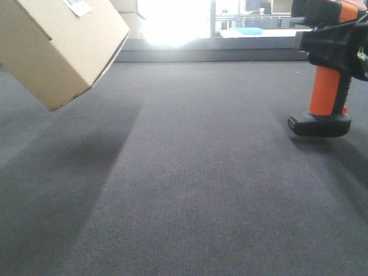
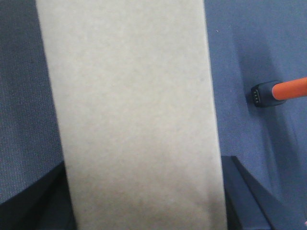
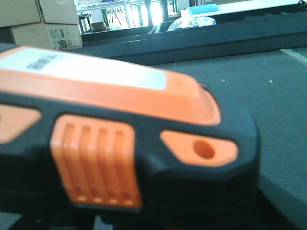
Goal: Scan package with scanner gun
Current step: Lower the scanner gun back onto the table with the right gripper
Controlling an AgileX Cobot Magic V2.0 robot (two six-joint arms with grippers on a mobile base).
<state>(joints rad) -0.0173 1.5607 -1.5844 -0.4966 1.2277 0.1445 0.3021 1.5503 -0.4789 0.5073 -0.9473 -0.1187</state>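
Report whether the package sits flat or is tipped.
Tipped: in the front view the package hangs on a slant, one corner lowest, clear of the grey surface.

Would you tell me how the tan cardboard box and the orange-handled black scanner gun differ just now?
The plain tan cardboard box is far bigger than the black pistol-shaped scanner gun with its orange handle. The box hangs tilted, a corner lowest; the gun stands upright, foot down. Both seem lifted off the grey carpet.
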